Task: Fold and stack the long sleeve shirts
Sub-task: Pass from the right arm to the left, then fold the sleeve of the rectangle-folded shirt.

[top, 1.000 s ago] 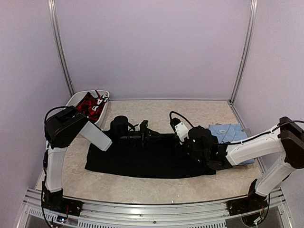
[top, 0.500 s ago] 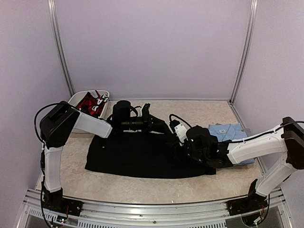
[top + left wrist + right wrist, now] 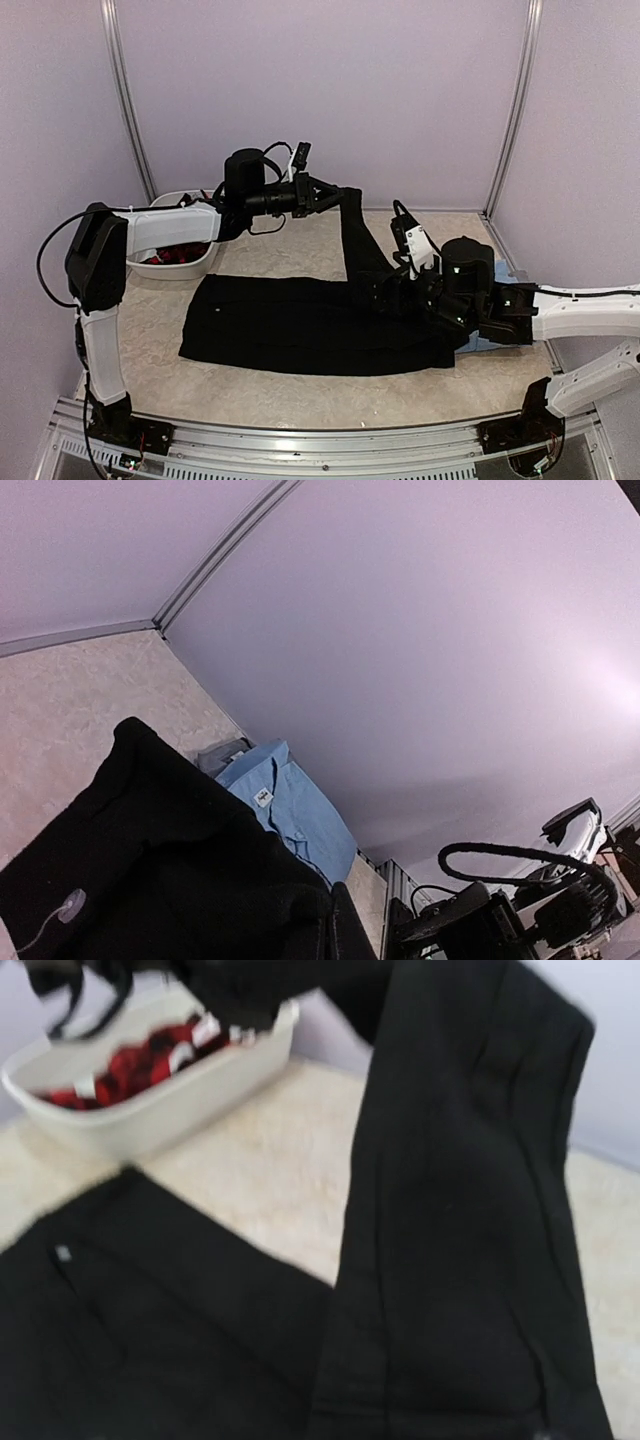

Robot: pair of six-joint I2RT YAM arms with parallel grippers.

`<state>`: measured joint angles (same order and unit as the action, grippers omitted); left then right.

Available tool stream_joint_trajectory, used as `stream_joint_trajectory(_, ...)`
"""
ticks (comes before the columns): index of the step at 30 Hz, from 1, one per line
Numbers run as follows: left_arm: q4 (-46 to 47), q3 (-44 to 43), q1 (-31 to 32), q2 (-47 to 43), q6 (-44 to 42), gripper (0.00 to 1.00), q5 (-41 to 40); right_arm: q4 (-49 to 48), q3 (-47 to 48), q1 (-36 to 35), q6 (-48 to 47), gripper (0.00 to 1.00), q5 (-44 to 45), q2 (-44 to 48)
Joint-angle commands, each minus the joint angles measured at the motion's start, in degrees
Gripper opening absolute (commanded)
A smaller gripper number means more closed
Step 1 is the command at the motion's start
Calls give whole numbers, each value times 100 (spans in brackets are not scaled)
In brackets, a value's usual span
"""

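**Top view:** The left arm's fingers, pressed together on a fold of the black shirt, hold a strip of it high above the back of the bench. The rest of the garment lies spread flat across the middle. The right arm's fingers are raised in front of the lower part of that strip. Against the dark cloth it cannot be told whether they are spread or closed. A white tub of red patterned cloth stands at back left.

**Left wrist:** Black cloth with a small white button fills the lower frame. Beyond it, the light blue shirt lies on the bench, collar and label showing.

**Right wrist:** The strip hangs at right, the flat part lies lower left, and the tub stands behind.
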<state>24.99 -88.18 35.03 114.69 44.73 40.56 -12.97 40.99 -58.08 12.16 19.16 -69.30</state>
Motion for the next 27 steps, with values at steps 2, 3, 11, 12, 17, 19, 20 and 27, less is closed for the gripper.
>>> stream_joint_trajectory(2,-523,-563,19,-89,-607,0,140,320,-184,227,247,88,234,543)
stream_joint_trajectory(3,-530,-549,26,-101,-598,0,83,443,-181,294,307,88,302,589)
stream_joint_trajectory(11,-1061,134,184,-787,-957,0,-1284,872,-195,904,714,88,478,518)
stream_joint_trajectory(12,-1125,230,251,-939,-1044,0,-1520,895,-178,954,731,88,484,480)
stream_joint_trajectory(17,-1791,387,729,-1352,-1485,0,-2806,954,-80,1109,778,88,338,262)
stream_joint_trajectory(19,-1934,472,934,-1495,-1436,0,-3412,938,-59,1136,774,87,248,154)
stream_joint_trajectory(20,-1994,512,1016,-1527,-1425,0,-3630,929,-50,1147,776,87,216,101)
stream_joint_trajectory(27,-2794,380,1415,-1480,-1827,0,-5045,979,64,1180,783,88,-9,-256)
